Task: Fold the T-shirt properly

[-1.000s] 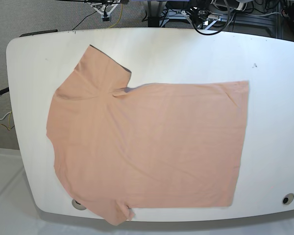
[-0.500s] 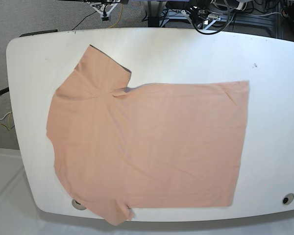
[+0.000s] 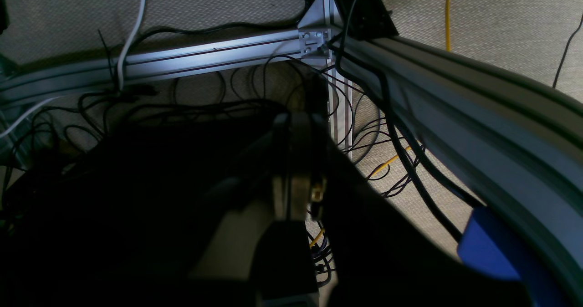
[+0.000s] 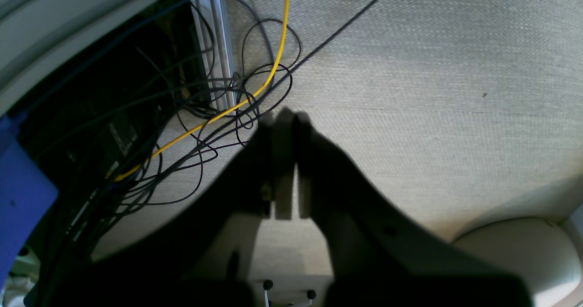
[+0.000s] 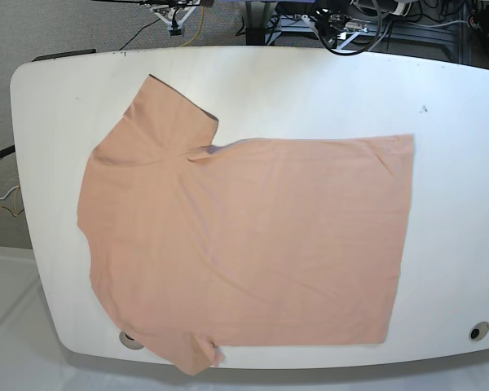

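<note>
White table (image 5: 310, 77) with T-shirt (image 5: 244, 236) laid flat — left gripper (image 3: 298, 120) and right gripper (image 4: 284, 115) closed, empty; overhanging sleeve may be dragged off-edge.

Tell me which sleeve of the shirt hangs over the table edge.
The near sleeve of the T-shirt: it spills past the table front edge. The far sleeve lies fully on the tabletop.

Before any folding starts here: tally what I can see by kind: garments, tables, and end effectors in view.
Garments: 1, the peach T-shirt, spread flat
Tables: 1, the white table
End effectors: 2, the left end effector and the right end effector, both shut, empty, pointing at the floor cables, seen by their wrist cameras and at the top edge of the base view
Total: 4
</note>
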Action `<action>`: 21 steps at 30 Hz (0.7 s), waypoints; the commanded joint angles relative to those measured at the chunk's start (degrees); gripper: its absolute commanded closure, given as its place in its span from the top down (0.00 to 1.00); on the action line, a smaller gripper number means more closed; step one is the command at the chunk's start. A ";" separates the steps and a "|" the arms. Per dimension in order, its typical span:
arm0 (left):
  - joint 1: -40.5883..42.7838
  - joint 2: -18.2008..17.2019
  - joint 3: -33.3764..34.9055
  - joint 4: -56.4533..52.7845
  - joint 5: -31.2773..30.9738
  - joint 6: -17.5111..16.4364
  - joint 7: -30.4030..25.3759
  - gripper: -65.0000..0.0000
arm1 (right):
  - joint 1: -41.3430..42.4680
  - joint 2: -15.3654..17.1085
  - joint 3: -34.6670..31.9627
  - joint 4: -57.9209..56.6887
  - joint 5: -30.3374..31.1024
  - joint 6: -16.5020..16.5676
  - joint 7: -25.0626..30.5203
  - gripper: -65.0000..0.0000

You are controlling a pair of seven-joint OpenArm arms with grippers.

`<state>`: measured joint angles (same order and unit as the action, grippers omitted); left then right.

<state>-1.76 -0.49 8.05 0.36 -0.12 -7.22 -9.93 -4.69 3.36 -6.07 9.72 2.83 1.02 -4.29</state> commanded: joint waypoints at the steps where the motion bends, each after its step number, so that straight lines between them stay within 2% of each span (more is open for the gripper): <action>1: -0.12 0.16 0.20 0.01 -0.50 0.13 -0.57 0.00 | -0.26 0.29 0.07 0.01 0.03 -0.05 0.33 0.01; 9: 0.03 0.06 0.30 0.07 -0.68 0.04 -0.53 0.00 | -0.38 0.32 0.06 0.23 0.21 -0.19 0.50 0.02; 16: 0.26 -0.11 0.39 0.04 -0.61 0.05 0.01 0.10 | -0.55 0.36 -0.05 0.34 0.31 -0.82 1.02 0.02; 21: 0.48 0.05 0.33 -0.07 -0.59 0.42 -0.06 0.13 | -0.54 0.59 0.01 0.36 0.05 -1.40 1.49 0.02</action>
<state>-1.34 -0.49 8.32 0.32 -0.56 -6.87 -9.91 -4.97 3.53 -6.07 10.07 2.98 -0.03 -3.16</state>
